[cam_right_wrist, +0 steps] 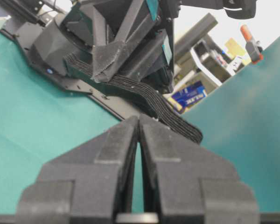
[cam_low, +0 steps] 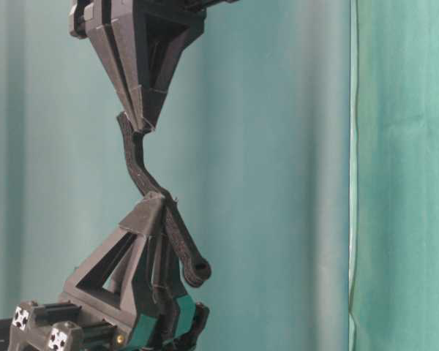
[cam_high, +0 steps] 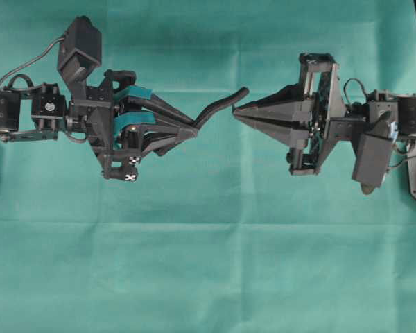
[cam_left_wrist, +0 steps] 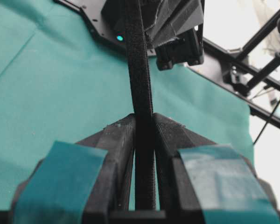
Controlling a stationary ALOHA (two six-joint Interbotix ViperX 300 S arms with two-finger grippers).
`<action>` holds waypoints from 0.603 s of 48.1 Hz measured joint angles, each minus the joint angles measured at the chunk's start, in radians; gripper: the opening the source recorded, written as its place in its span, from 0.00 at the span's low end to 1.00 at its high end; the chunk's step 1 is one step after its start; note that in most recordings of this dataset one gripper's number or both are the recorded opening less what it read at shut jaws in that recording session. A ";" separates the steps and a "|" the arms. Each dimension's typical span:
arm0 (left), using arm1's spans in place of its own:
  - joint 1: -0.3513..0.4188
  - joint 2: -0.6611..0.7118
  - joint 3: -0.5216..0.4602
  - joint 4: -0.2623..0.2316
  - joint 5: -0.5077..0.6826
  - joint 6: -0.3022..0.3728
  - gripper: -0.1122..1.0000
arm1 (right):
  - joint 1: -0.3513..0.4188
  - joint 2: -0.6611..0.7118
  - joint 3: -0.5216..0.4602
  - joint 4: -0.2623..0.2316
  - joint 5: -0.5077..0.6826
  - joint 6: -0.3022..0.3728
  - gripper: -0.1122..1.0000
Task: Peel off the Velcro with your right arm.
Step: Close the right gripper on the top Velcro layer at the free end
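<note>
Velcro strap (cam_high: pixel 218 107), frame centre: clamped in left tool (cam_high: pixel 187 125) as anchor; right tool (cam_high: pixel 237 111), closed, tips beside its free end.

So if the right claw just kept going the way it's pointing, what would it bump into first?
Probably the strap, whose free end lies just off the right claw; beyond it sits the left claw, clamped on the strap.
</note>
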 measured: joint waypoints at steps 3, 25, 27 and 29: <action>0.002 0.000 -0.002 0.000 -0.003 0.000 0.19 | 0.005 0.006 -0.005 0.000 0.000 0.000 0.02; -0.002 0.000 0.002 0.000 -0.011 0.000 0.19 | 0.037 0.077 -0.060 0.002 -0.002 0.000 0.02; -0.002 0.000 0.000 0.000 -0.011 0.002 0.19 | 0.040 0.081 -0.064 0.002 0.000 -0.002 0.02; -0.002 0.000 0.002 0.000 -0.011 0.002 0.19 | 0.044 0.089 -0.071 0.002 0.000 0.000 0.02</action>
